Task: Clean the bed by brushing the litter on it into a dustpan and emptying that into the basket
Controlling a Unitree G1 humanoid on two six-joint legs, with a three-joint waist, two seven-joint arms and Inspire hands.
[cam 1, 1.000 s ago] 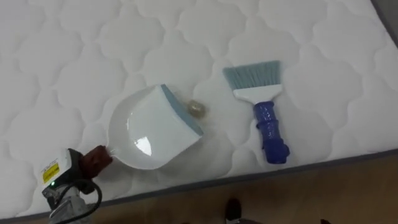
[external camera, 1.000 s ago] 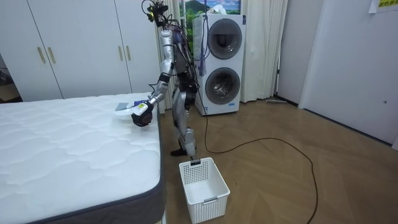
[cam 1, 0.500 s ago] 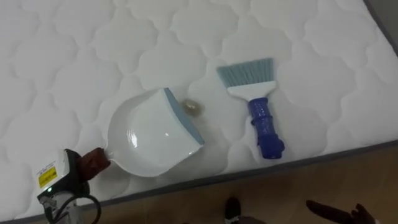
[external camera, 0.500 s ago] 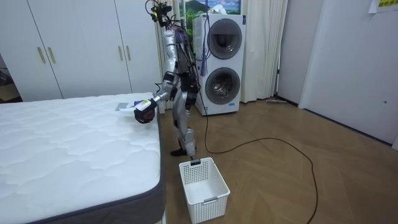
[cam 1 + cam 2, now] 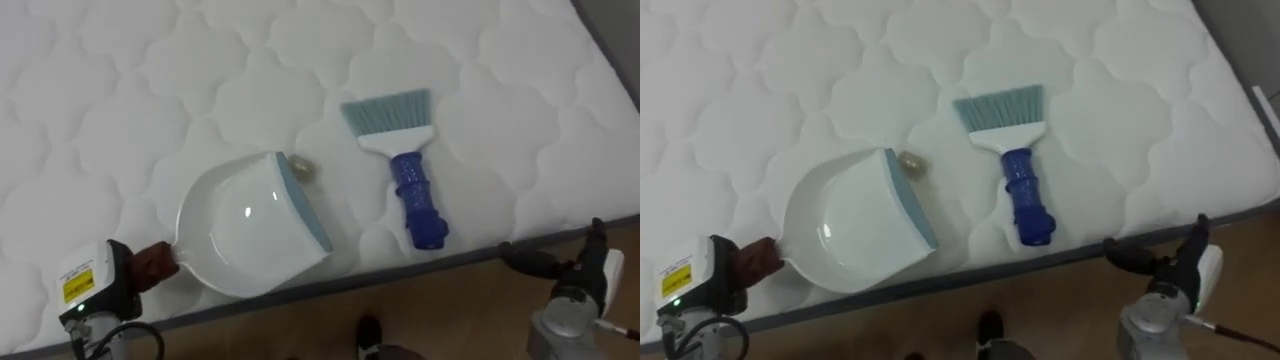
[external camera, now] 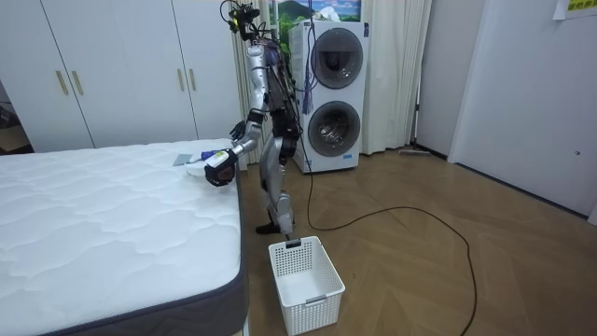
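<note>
A white dustpan (image 5: pixel 245 228) with a grey-blue lip lies on the white quilted mattress (image 5: pixel 120 90). My left hand (image 5: pixel 97 284) is at the lower left, shut on the pan's brown handle (image 5: pixel 156 260). A small beige crumb (image 5: pixel 303 168) sits right at the pan's lip. To its right lies a brush (image 5: pixel 412 190) with a blue handle and pale blue bristles pointing away from me. My right hand (image 5: pixel 535 263) hovers open over the floor at the lower right, below and right of the brush handle, touching nothing.
The mattress's grey edge (image 5: pixel 470 255) runs along the bottom, with wooden floor (image 5: pixel 450 310) below it. In the room view I stand at the bed's far corner, with a white basket (image 6: pixel 306 272) on the floor and stacked washing machines (image 6: pixel 331 89) behind me.
My right hand has come into view at the lower right. The dustpan has turned a little and its lip now reaches the crumb. The camera has shifted slightly.
</note>
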